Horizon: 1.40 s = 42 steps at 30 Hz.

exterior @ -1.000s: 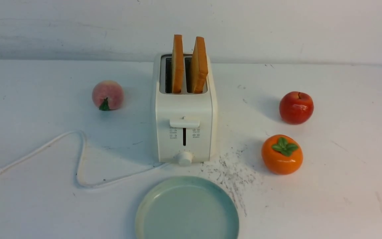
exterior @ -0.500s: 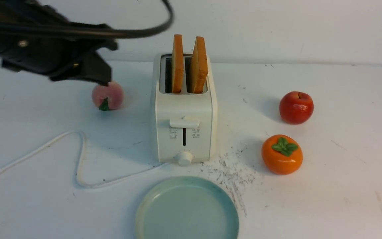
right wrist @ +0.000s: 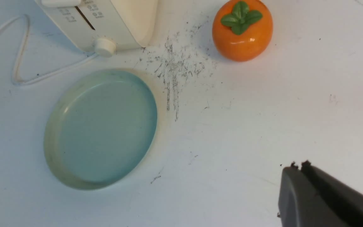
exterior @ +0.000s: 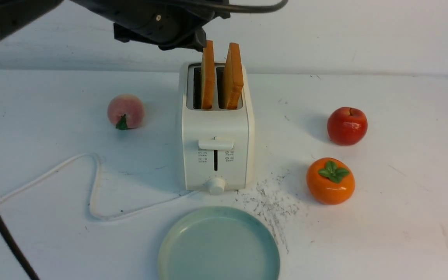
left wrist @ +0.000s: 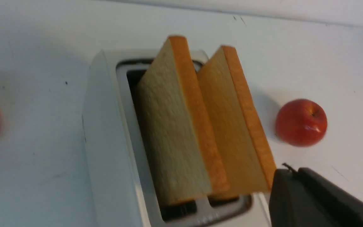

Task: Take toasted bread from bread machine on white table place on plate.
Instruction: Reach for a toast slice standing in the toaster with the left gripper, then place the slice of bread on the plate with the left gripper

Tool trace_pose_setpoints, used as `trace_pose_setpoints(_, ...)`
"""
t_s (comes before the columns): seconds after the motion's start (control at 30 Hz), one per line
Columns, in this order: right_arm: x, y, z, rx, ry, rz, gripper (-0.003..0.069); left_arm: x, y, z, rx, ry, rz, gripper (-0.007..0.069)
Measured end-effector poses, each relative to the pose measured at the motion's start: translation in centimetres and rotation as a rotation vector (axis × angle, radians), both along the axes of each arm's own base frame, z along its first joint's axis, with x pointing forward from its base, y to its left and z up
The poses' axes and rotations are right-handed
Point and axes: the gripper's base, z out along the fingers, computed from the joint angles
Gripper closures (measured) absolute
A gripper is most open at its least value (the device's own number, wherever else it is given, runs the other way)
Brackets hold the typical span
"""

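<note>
Two slices of toasted bread (exterior: 207, 76) stand on edge in the slots of the cream bread machine (exterior: 216, 132), at the middle of a scuffed white tabletop (exterior: 403, 194) backed by a plain white wall (exterior: 364, 35). The left tool (exterior: 187, 39) hangs above the bread machine, close by the top edge of the left slice. Only one dark finger shows at the wrist, but the tool is nearly shut; whether it touches the bread cannot be told. The right tool (right wrist: 310, 195) hovers over bare tabletop, also nearly shut, with nothing seen in it. A pale teal plate (exterior: 219, 249) lies just in front of the bread machine, beside a patch of dark grey speckles (exterior: 272, 202). A peach (exterior: 126, 111) sits to the left, a red apple (exterior: 347, 126) and an orange persimmon (exterior: 330, 181) to the right. A white cord (exterior: 97, 171) loops across the near left.
</note>
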Motion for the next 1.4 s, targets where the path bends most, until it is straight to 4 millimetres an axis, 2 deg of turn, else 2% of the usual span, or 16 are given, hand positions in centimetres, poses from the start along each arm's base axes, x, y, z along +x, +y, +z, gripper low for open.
trace_pose_setpoints(0.13, 0.0, 0.0, 0.0, 0.000, -0.003, -0.001, 0.0651, 1.4, -0.5, -1.9, 0.023, 0.003, 0.006, 0.0462)
trace_pose_setpoints(0.33, 0.1, 0.0, 0.1, 0.001, -0.019, -0.008, 0.0645, 3.1, -0.9, -4.8, 0.094, 0.018, 0.003, 0.0214)
trace_pose_setpoints(0.5, 0.4, -0.1, -0.4, -0.002, -0.028, -0.022, 0.0644, 3.6, -1.1, -5.7, 0.105, 0.031, 0.003, 0.0162)
trace_pose_setpoints(0.67, 0.7, -0.2, -2.3, 0.009, 0.005, -0.036, 0.0641, 3.9, -1.1, -6.3, 0.138, 0.033, 0.001, 0.0257)
trace_pose_setpoints(0.73, 0.8, -0.1, -2.7, 0.024, 0.008, -0.039, 0.0639, 3.9, -1.0, -6.5, 0.152, 0.039, 0.000, 0.0344)
trace_pose_setpoints(0.77, 0.8, 0.0, -3.0, 0.041, 0.015, -0.042, 0.0637, 3.9, -1.0, -6.5, 0.163, 0.046, -0.001, 0.0472)
trace_pose_setpoints(0.8, 0.9, 0.0, -3.2, 0.049, 0.014, -0.045, 0.0636, 3.8, -0.9, -6.5, 0.177, 0.048, -0.002, 0.0536)
trace_pose_setpoints(0.83, 0.9, 0.0, -3.2, 0.052, 0.014, -0.046, 0.0636, 3.5, -0.8, -6.1, 0.177, 0.048, -0.002, 0.0554)
trace_pose_setpoints(0.93, 1.0, 0.0, -3.2, 0.054, 0.003, -0.051, 0.0634, 2.3, -0.2, -4.1, 0.182, 0.039, -0.001, 0.0535)
trace_pose_setpoints(1.07, 1.1, 0.0, -3.1, 0.056, -0.012, -0.058, 0.0630, -0.9, 1.3, 0.8, 0.159, -0.030, 0.005, 0.0533)
trace_pose_setpoints(1.1, 1.1, 0.0, -3.1, 0.056, -0.013, -0.058, 0.0629, -1.9, 1.7, 2.1, 0.153, -0.043, 0.006, 0.0533)
trace_pose_setpoints(1.13, 1.1, 0.0, -3.0, 0.059, -0.019, -0.060, 0.0629, -4.4, 2.7, 4.8, 0.133, -0.064, 0.002, 0.0533)
trace_pose_setpoints(1.2, 1.2, -0.1, -2.9, 0.061, -0.031, -0.065, 0.0629, -7.1, 3.7, 6.9, 0.127, -0.067, -0.019, 0.0533)
trace_pose_setpoints(1.27, 1.2, -0.1, -2.9, 0.065, -0.038, -0.068, 0.0627, -8.3, 4.1, 7.6, 0.138, -0.048, -0.046, 0.0533)
trace_pose_setpoints(1.3, 1.2, -0.1, -2.8, 0.070, -0.040, -0.069, 0.0626, -9.9, 4.4, 8.0, 0.170, -0.015, -0.103, 0.0533)
trace_pose_setpoints(1.4, 1.3, 0.0, -2.8, 0.085, -0.042, -0.070, 0.0626, -11.2, 4.4, 7.2, 0.243, 0.101, -0.221, 0.0533)
